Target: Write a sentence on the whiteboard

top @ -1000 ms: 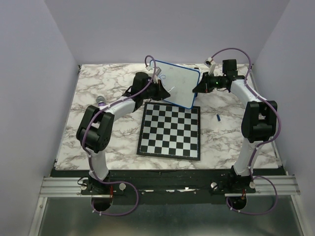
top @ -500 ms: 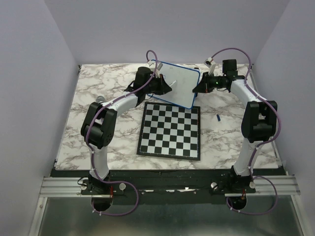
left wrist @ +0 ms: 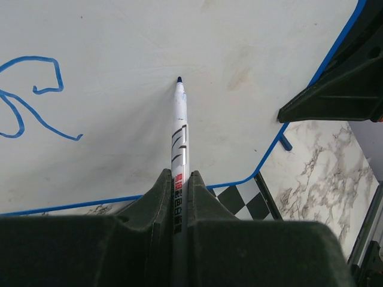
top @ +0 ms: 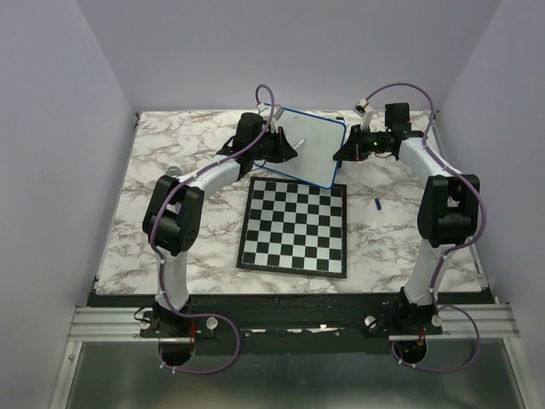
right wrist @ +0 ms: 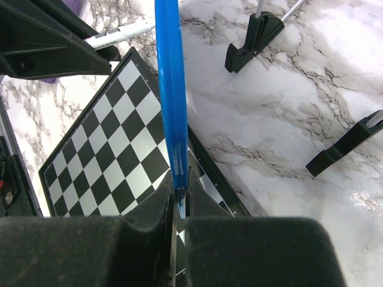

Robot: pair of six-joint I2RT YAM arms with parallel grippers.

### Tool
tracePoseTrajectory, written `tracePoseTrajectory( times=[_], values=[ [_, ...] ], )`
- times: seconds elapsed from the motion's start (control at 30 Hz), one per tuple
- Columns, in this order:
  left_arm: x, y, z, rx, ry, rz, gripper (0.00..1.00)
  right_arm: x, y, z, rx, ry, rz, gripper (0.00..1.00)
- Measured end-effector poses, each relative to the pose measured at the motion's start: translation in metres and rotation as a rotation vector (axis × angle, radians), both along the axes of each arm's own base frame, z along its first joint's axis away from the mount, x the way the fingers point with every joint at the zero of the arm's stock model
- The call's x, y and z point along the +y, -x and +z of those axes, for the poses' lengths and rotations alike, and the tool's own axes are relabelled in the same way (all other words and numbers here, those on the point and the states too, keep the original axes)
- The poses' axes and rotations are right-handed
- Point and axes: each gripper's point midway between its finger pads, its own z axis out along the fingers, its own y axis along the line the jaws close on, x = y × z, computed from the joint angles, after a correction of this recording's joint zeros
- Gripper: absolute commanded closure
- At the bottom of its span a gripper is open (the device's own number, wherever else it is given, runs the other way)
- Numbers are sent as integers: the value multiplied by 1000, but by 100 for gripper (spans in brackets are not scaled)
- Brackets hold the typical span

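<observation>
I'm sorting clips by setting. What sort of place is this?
Probably a robot test cell in a lab: a left arm and right arm bolted to an aluminium rail, plain walls boxing in a marble-print table, and a chessboard and whiteboard as props.

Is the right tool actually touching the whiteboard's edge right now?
Touching. The right wrist view shows the blue rim of the whiteboard running down into the right tool, which is shut on it with no gap showing.
</observation>
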Motion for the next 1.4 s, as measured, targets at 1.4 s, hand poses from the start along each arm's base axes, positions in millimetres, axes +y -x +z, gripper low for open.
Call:
tracePoseTrajectory(
  times=[1.4],
  values=[
    [18,-13,-4,33,-25,37,100,0,0,-2,4,0,-1,100]
  ],
)
